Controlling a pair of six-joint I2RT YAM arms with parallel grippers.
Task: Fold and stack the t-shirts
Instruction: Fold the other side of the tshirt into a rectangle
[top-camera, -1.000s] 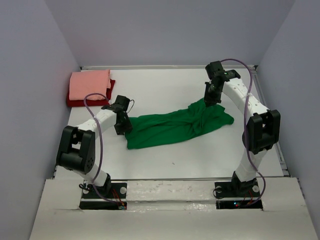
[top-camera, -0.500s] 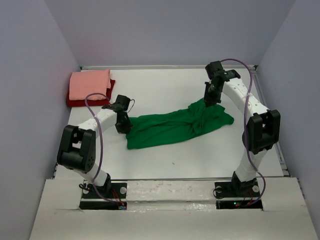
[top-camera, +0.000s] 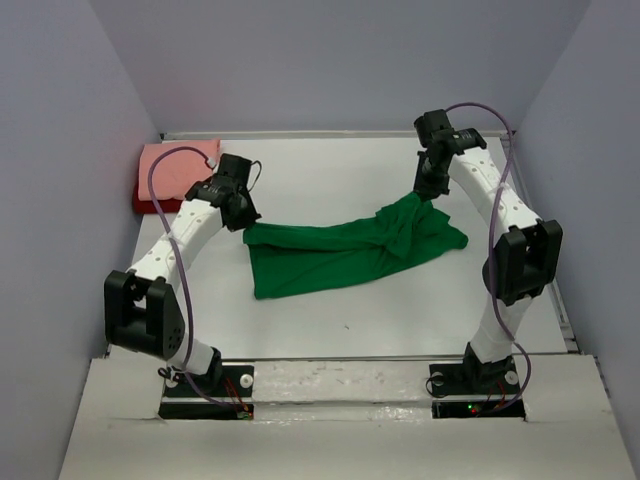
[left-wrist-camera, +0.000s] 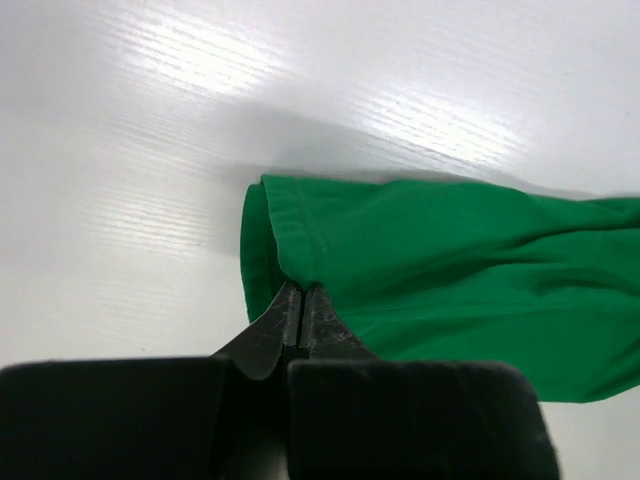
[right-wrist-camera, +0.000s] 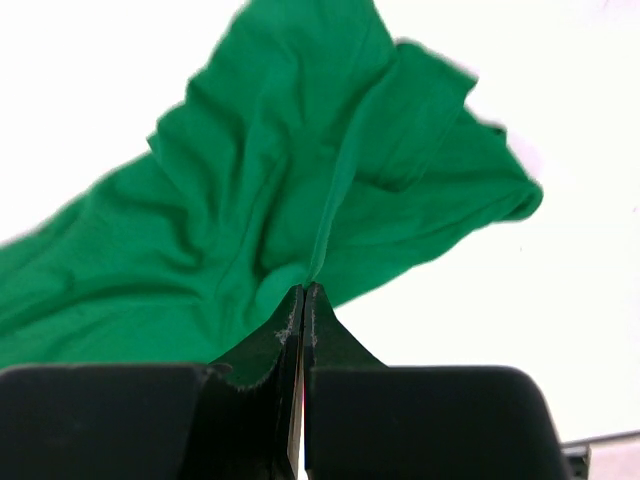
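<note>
1. Three t-shirts on the white table (top-camera: 330, 165).
2. In the middle, the green t-shirt (top-camera: 340, 250): soft, wrinkly cloth, pulled out into one long band.
3. Long way going left to right across the table, with the right end a bit farther back.
4. Right end wide and bunched up with deep folds. Left end flatter, with a neat stitched hem.
5. Pinched at the far corner of its left hem by the left gripper (left-wrist-camera: 300, 300), jaws squeezed tight on the cloth.
6. Pinched on a raised fold near its right end by the right gripper (right-wrist-camera: 305, 290), jaws pressed together on the cloth too.
7. In the far left corner, the salmon-pink t-shirt (top-camera: 172, 165), folded flat, on top of the dark red t-shirt (top-camera: 143, 203), partly hidden behind the left arm (top-camera: 185, 230).
</note>
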